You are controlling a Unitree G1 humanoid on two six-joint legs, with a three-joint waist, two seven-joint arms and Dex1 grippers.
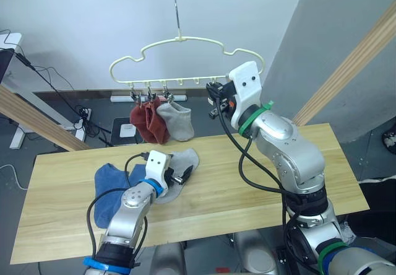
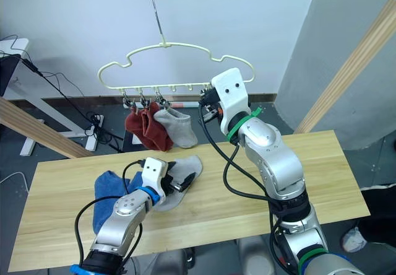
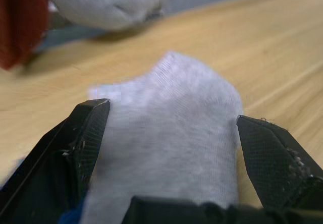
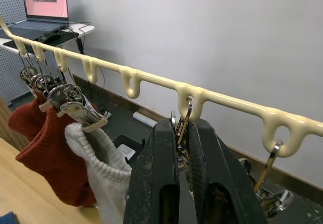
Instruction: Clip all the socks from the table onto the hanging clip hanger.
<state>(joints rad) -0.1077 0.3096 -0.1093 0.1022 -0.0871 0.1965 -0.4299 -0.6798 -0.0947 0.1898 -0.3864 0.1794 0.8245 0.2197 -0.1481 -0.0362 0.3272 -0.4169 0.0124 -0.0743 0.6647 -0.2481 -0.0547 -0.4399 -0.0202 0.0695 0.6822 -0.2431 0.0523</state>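
Observation:
A light grey sock (image 1: 187, 162) lies on the table (image 1: 260, 182), with my left gripper (image 1: 180, 176) open around its near end; the left wrist view has the sock (image 3: 166, 138) between the spread fingers (image 3: 75, 143). Blue socks (image 1: 110, 187) lie bunched just left of that arm. The pale-yellow clip hanger (image 1: 185, 39) hangs above the table's far edge. Two rust-red socks (image 1: 147, 121) and a grey one (image 1: 176, 120) hang from its left clips. My right gripper (image 4: 179, 125) is raised to the hanger's bar and shut on a metal clip (image 4: 184, 114).
Slanting wooden frame poles stand at the left (image 1: 31, 117) and right (image 1: 352, 58). Behind the table are a white wall, floor cables and a power strip (image 1: 83, 117). A laptop (image 4: 45, 2) sits on a side desk.

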